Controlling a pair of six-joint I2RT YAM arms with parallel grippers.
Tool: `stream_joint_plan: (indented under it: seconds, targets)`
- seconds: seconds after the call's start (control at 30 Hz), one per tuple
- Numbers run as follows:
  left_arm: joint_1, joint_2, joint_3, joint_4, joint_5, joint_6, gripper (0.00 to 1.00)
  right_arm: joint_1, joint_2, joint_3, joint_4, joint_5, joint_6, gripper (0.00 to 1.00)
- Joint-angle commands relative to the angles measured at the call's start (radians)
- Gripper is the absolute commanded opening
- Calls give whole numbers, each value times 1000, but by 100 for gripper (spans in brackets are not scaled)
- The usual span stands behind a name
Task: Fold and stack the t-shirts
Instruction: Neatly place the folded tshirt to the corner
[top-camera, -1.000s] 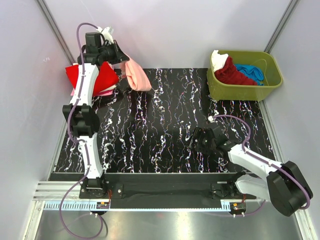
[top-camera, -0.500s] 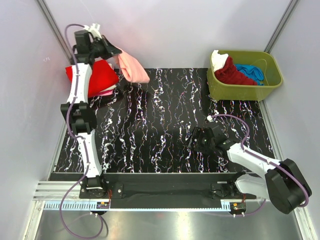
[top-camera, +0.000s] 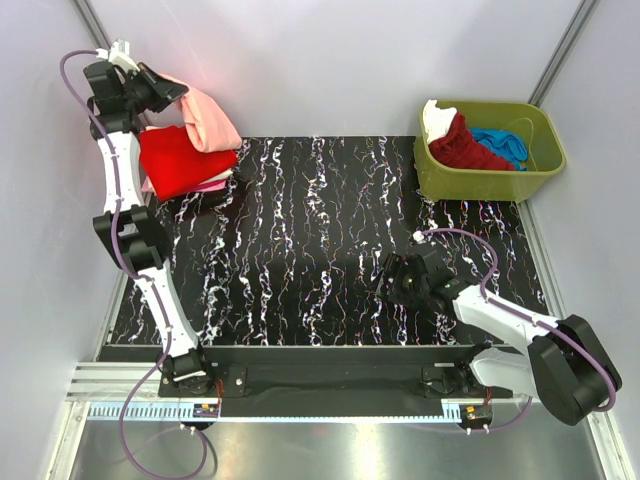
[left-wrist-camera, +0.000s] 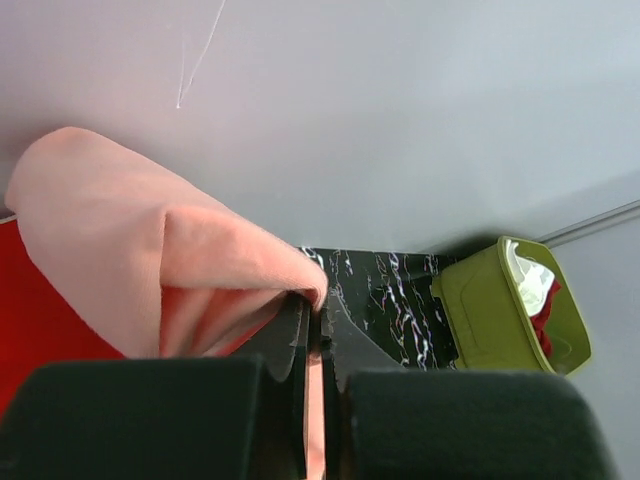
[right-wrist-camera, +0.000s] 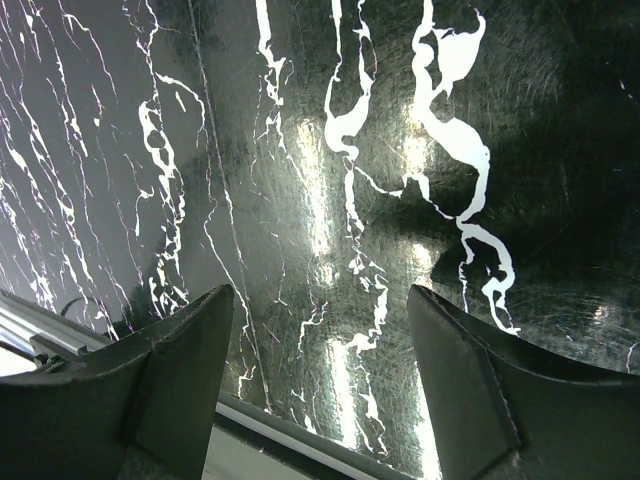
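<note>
One salmon-pink t-shirt (top-camera: 205, 120) is up in the air at the upper left of the top view. It drapes off the left gripper (top-camera: 178, 92) and hangs over the far part of the folded bright red t-shirt (top-camera: 180, 160). A pale pink t-shirt (top-camera: 207, 186) peeks out under the red one. In the wrist view the claw is pinched tight on a fold of the salmon cloth, no gap showing, and the cloth bulges off to the left of the fingers. My read: this is the placing step, salmon onto the red stack. To do it well, touch the hanging hem down on the red first, then lay the rest across so the fold doesn't roll open. Let go only once the cloth is supported. It hangs as a lump, so I can't tell how neat the fold is; it could land crooked or slip off toward the wall (top-camera: 60, 130). The left arm is stretched long and high into the upper-left corner, with the wrist turned back toward the table (top-camera: 330, 220). Three more wait in the olive tub (top-camera: 480, 186) at upper right: white t-shirt (top-camera: 437, 118), dark red t-shirt (top-camera: 465, 145), blue t-shirt (top-camera: 505, 145). The right gripper (top-camera: 392, 278) sits low over the table right of centre, fingers spread, nothing between them, well apart from any cloth.
</note>
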Motion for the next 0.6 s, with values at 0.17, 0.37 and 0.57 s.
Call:
stream_joint_plan:
  seconds: [0.17,0.37,0.57]
  targets:
    - [30,-61,-83,81,86,5,0,-5,12,42,41,-22,-21,77]
    - [75,-115,-170,14,95,97,2,-7,23,45,42,-29,-22,77]
    - [152,-106,-199,12,118,83,3,-11,35,48,47,-37,-25,77]
